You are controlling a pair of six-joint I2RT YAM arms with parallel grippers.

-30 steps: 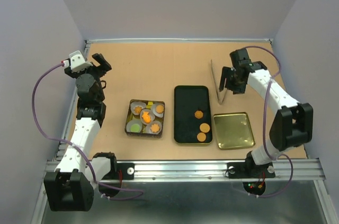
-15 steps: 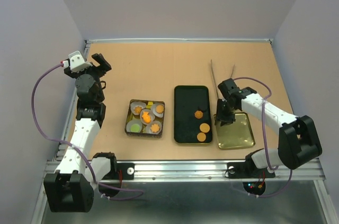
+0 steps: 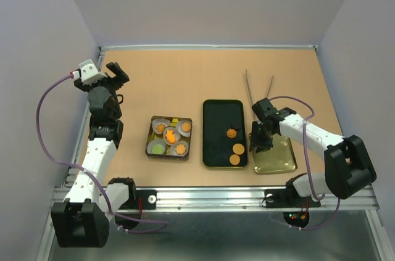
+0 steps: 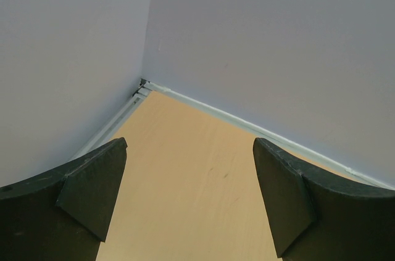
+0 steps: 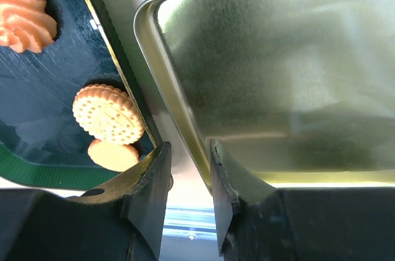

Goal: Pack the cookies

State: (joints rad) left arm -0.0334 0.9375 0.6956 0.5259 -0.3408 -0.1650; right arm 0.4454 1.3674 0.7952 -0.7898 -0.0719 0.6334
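Three orange-brown cookies lie on the black tray [image 3: 217,119]: a swirl [image 3: 231,132] and two round discs [image 3: 237,149] [image 3: 234,160]. More cookies, one of them green [image 3: 158,148], sit in white paper cups in the small square tin [image 3: 150,138]. My right gripper [image 3: 259,139] is low at the left rim of the gold tin lid [image 3: 274,153]. In the right wrist view its jaws [image 5: 190,147] stand narrowly apart astride that rim [image 5: 179,100], with the swirl [image 5: 21,20] and a dotted disc [image 5: 108,114] to the left. My left gripper [image 3: 117,76] is raised, open and empty [image 4: 190,147].
Metal tongs [image 3: 259,91] lie on the table behind the gold lid. The black tray sits right against the lid's left side. Walls close in the table at the back and sides.
My right gripper has moved from the tongs at the back right down and forward to the left rim of the gold lid. The tongs stay on the table. The left arm has not moved.
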